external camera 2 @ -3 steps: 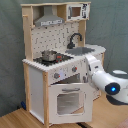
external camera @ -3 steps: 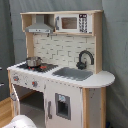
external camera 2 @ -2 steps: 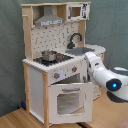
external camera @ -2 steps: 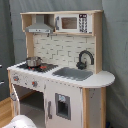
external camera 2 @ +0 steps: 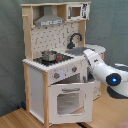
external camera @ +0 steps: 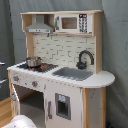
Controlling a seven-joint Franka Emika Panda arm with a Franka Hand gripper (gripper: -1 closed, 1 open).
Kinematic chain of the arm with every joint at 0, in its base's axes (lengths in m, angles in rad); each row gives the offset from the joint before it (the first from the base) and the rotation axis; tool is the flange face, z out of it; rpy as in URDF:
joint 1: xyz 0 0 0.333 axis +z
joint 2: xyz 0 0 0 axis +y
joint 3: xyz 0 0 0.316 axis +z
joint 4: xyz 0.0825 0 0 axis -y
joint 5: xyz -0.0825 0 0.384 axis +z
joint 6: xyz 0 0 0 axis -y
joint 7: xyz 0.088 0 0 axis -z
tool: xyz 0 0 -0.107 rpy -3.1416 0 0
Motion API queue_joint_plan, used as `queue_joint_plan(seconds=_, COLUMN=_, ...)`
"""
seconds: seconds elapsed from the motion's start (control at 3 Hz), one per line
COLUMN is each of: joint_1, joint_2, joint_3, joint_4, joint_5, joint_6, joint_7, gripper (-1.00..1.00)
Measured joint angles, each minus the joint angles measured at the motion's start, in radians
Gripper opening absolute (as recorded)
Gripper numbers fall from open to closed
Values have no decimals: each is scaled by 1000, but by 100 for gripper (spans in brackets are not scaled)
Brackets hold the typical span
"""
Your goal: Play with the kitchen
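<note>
No readable text, labels or numbers anywhere.

Your arm (external camera 2: 102, 70) enters from the second exterior view's right, its white links slanting up and leftward. You can see the pincer; it is by the counter.

Arm (external camera 2: 102, 70) holds out the gripper by the kitchen (external camera 2: 55, 60) counter.

Both exterior views are soft and blurred throughout, lit evenly and rather dimly, perhaps from overhead. The tall white and light-wood toy kitchen (external camera: 60, 70) (external camera 2: 60, 60) shows faint shadow beneath its grey hood and little glare anywhere.
</note>
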State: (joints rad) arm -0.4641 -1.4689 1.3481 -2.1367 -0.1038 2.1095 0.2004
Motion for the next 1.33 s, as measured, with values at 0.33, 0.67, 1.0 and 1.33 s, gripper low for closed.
queue_joint_plan(seconds=0.33, joint_1=1, joint_2=19, joint_3=-7, joint_4=-33, joint_5=3, joint_6=11, joint_7=-118, gripper=100)
queue_joint_plan(seconds=0.67, joint_1=2, joint_2=34, joint_3=-11, joint_4=-74, joint_5=14, joint_6=43, joint_7=-229, gripper=100)
queue_joint_plan(seconds=1.0, joint_1=2, joint_2=47, joint_3=-22, joint_4=-115, joint_5=36, joint_6=80, joint_7=-343, gripper=100)
queue_joint_plan(seconds=1.33, joint_1=2, joint_2=55, joint_3=-36, joint_4=-139, joint_5=60, joint_6=105, joint_7=-434, gripper=100)
